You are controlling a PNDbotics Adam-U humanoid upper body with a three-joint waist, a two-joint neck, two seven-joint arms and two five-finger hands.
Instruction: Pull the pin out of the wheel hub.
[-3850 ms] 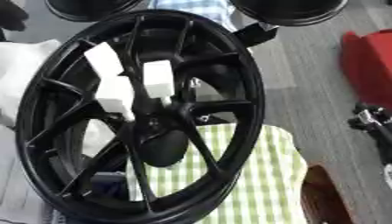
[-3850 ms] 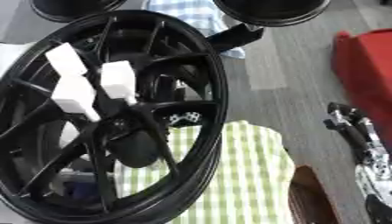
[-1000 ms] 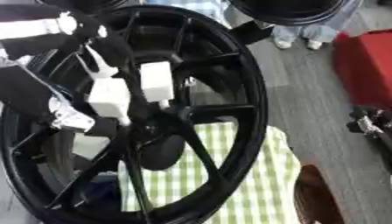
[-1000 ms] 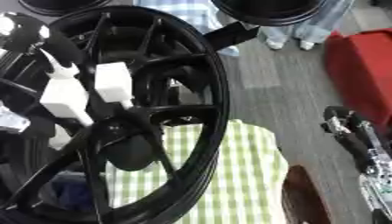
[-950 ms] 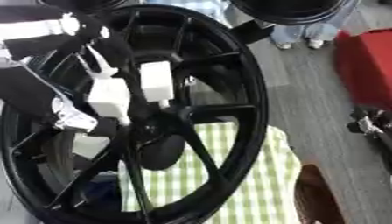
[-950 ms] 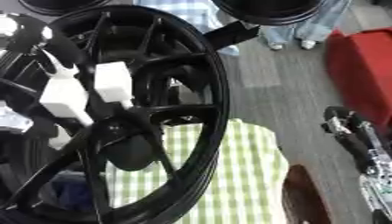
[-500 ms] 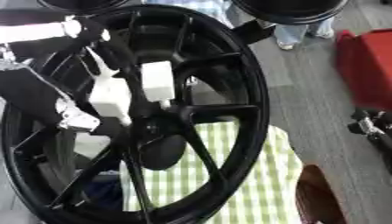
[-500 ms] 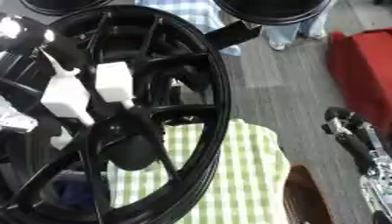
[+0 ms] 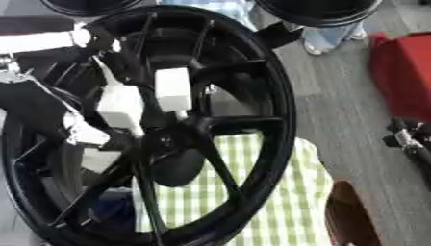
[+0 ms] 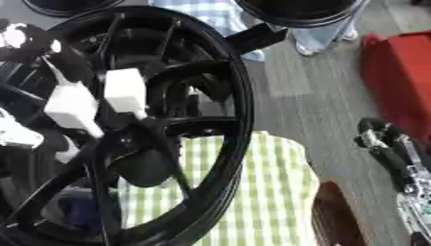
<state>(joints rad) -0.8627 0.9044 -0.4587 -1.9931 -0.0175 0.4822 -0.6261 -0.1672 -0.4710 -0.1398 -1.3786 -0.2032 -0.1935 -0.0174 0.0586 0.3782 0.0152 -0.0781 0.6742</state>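
A big black spoked wheel point(image 9: 282, 110) fills the left of both views, its hub point(image 9: 168, 141) near the middle. Two white block-shaped pieces stand just above the hub: one on the left point(image 9: 120, 108), one on the right point(image 9: 172, 89). My left arm, white and black, comes in from the upper left. My left hand point(image 9: 77, 130) lies among the spokes right beside the left white piece. It touches that piece. My right hand point(image 10: 383, 139) stays at the right edge, far from the wheel.
A green-and-white checked cloth point(image 9: 278, 192) lies under the wheel's lower right. A red object point(image 9: 404, 72) sits on the grey floor at the right, a brown one point(image 9: 349, 216) at the bottom right. More black wheels point(image 9: 320, 9) stand along the top edge.
My left arm, barely in view 3.9 s ago, has come in from the left and now rests by the hub. Both white pieces stay in place. The right hand has not moved.
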